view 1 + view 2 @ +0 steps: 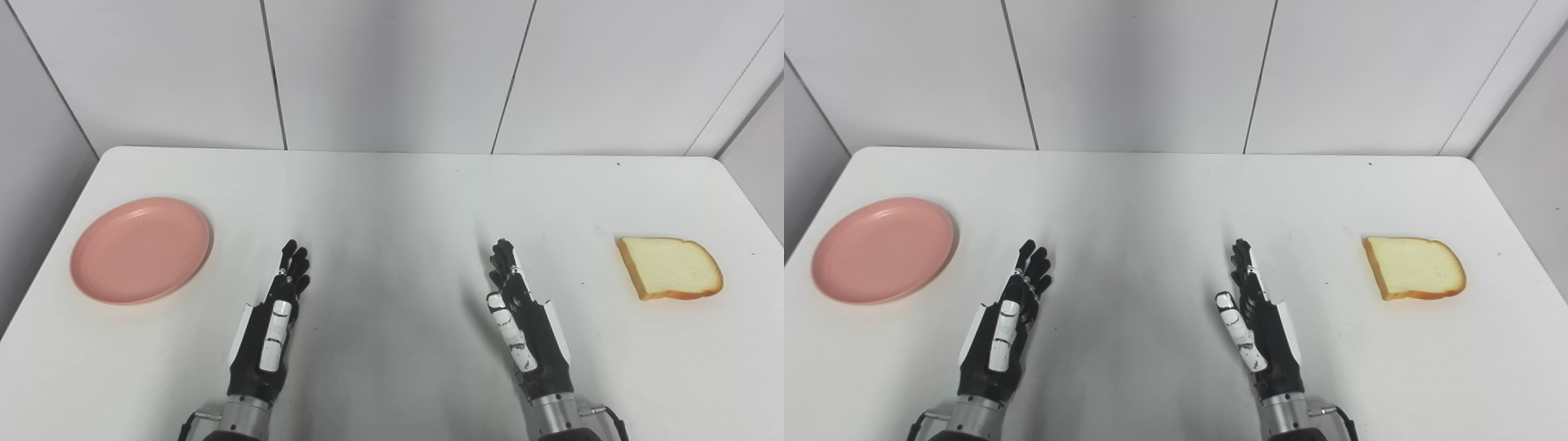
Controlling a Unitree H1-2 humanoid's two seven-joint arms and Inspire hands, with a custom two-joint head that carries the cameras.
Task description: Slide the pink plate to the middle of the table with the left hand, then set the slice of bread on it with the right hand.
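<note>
Hands [272, 324] [527, 331] seemingly empty; pink plate [141, 250] left, bread [670, 267] right.

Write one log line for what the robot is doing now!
left robot hand: open, empty | right robot hand: open, empty | pink plate: table's left | bread slice: table's right | stage: not started

Left hand [269, 331] and right hand [527, 331] — both empty, fingers extended forward.

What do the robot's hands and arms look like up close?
Both the left hand and right hand are mostly black, with slim black fingers, white panels along the thumb and outer edge, and a round silver metal wrist. A thin black cable loops beside each wrist. No sleeves or readable markings show.
</note>
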